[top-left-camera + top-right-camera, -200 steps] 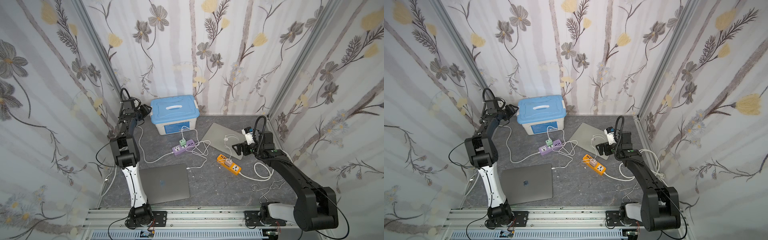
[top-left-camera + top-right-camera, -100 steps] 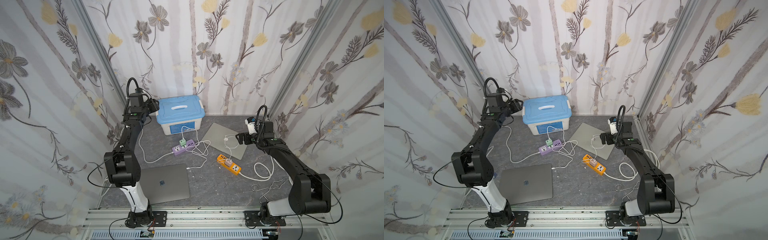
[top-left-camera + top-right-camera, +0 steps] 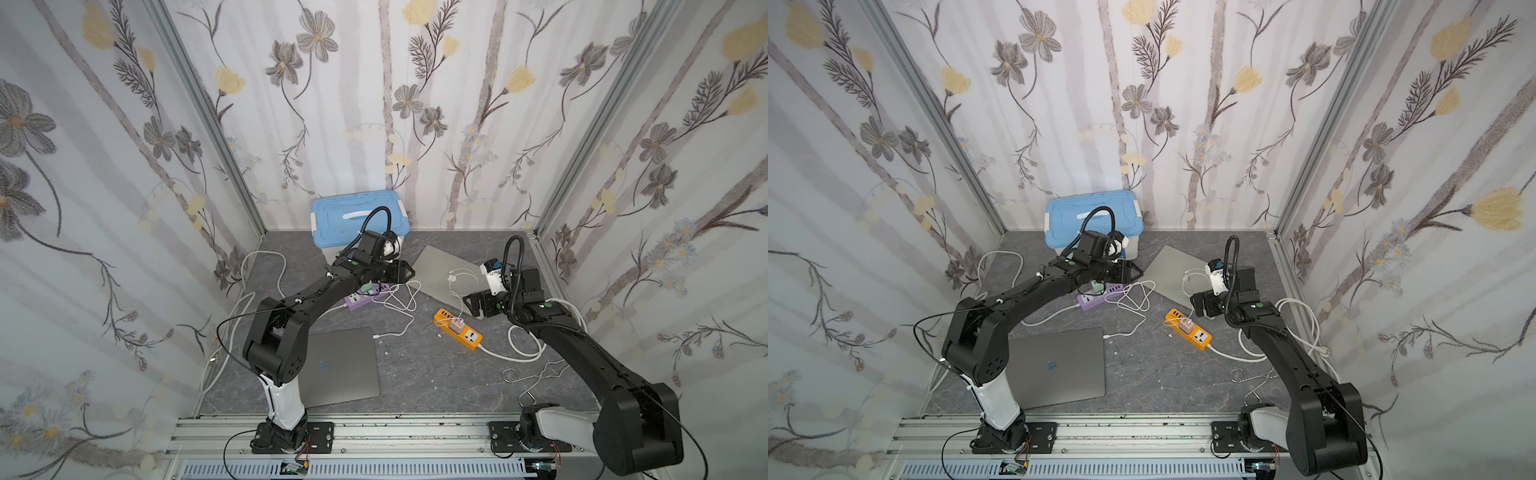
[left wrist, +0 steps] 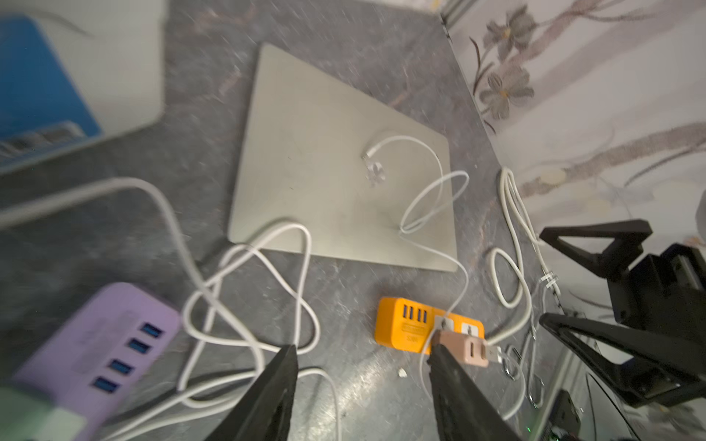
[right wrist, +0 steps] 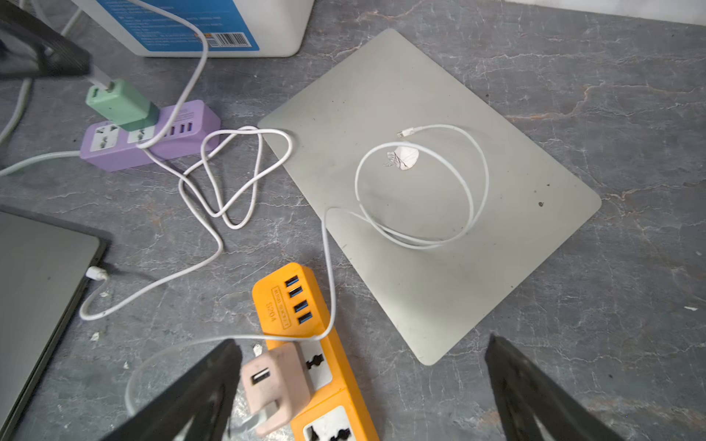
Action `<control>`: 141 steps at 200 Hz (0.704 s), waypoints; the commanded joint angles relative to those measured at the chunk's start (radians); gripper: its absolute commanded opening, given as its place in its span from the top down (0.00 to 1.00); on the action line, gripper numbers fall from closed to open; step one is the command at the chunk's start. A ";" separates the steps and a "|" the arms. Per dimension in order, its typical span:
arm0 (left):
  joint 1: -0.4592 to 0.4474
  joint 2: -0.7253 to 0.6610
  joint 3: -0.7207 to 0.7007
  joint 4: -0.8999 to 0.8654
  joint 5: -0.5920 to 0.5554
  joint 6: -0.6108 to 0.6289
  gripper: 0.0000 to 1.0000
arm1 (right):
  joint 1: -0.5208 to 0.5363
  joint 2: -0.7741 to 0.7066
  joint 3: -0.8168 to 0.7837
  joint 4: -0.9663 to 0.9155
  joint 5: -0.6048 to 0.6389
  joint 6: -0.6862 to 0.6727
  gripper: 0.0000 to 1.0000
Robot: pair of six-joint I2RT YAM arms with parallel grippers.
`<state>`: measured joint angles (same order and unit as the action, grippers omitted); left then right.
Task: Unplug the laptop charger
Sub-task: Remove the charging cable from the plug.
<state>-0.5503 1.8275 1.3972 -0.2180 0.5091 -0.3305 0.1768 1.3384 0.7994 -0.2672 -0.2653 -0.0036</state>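
Note:
A green charger [image 5: 118, 105] stands plugged into the purple power strip [image 5: 153, 141]. Its white cable runs to a plug [image 5: 95, 273] in the edge of the dark grey laptop [image 3: 340, 370]. A pink charger [image 5: 275, 385] sits in the orange power strip [image 5: 305, 324], and its cable lies loose on the silver laptop [image 5: 439, 214]. My left gripper [image 3: 401, 272] hangs open just past the purple strip, with nothing between its fingers [image 4: 282, 382]. My right gripper [image 3: 471, 301] is wide open above the orange strip's near end, holding nothing.
A white box with a blue lid [image 3: 353, 212] stands at the back wall behind the left arm. A thick white cable [image 3: 528, 345] loops from the orange strip past the right arm. Bent wire hooks [image 3: 528, 378] lie at the front right.
The left arm has swung from the back left corner to the middle, over the purple strip. The right gripper went back, then came forward and down beside the orange strip.

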 commanded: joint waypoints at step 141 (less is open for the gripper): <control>-0.177 0.238 0.108 0.002 0.270 0.000 0.45 | 0.367 -0.434 -0.321 -0.039 0.324 0.524 0.35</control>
<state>-0.7185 2.0369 1.4952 -0.2192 0.7837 -0.3431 0.5365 0.8635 0.4774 -0.2909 -0.0189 0.4404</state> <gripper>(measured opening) 0.560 0.658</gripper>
